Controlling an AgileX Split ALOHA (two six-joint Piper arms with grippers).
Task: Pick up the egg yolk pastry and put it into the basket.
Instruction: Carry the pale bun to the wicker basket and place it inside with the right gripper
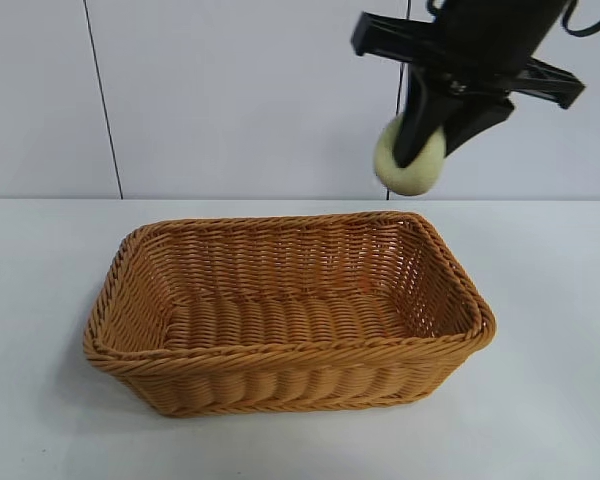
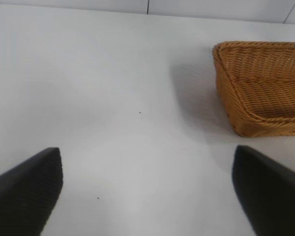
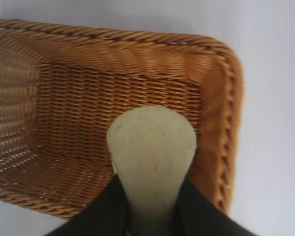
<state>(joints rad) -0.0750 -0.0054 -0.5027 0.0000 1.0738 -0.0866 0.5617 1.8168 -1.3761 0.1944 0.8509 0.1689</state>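
Note:
My right gripper (image 1: pixel 417 150) is shut on the egg yolk pastry (image 1: pixel 412 160), a pale yellowish-cream lump, and holds it high above the far right end of the basket (image 1: pixel 290 355). In the right wrist view the pastry (image 3: pixel 152 152) is squeezed between the black fingers (image 3: pixel 105 214) with the orange-tan wicker basket (image 3: pixel 64 54) below it. The basket holds nothing. My left gripper (image 2: pixel 147 189) is open over bare table, away from the basket (image 2: pixel 246 113), and does not show in the exterior view.
The basket stands on a white table (image 1: pixel 550 300) with a pale wall (image 1: pixel 230 90) behind. Bare table lies all around the basket.

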